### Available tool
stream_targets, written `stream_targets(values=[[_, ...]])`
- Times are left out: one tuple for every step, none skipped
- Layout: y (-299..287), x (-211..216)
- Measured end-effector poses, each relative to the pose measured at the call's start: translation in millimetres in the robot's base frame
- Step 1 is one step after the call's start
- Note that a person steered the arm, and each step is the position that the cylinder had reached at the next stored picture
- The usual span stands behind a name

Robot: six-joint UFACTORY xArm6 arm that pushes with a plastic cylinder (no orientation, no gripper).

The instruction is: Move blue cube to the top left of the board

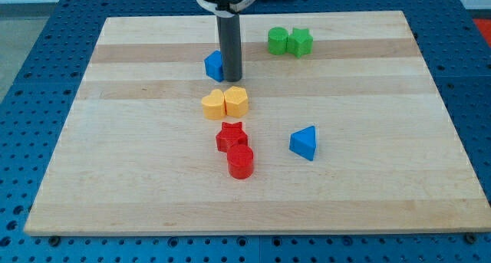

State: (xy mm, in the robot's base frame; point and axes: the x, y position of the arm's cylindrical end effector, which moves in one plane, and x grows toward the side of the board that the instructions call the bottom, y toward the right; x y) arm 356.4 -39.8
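The blue cube (213, 65) sits on the wooden board (138, 140) near the top middle. My tip (232, 80) stands right against the cube's right side, and the rod hides part of the cube. The rod comes down from the view's top. The board's top left corner lies well to the left of the cube.
A yellow hexagon block (213, 105) and a yellow heart-like block (236, 102) sit together just below my tip. A red star (231, 136) and a red cylinder (240, 162) lie lower. A blue triangular block (304, 143) is at right. A green cylinder (277, 41) and a green star (300, 42) sit at the top.
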Motion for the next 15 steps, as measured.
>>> stream_targets(values=[[-3.1,-12.5],[-32.2,-16.9],[-64.9,-16.8],[-70.9,-23.6],[-69.7,-35.7],[-70.2,-53.4],[-78.6,-70.4],[-98.0,-83.9],[-123.9,-84.3],[-131.3,-86.2],[-136.9,-93.7],[-147.3,-100.4],[-161.5,-104.6],[-164.4,-104.7],[-158.7,-104.7]])
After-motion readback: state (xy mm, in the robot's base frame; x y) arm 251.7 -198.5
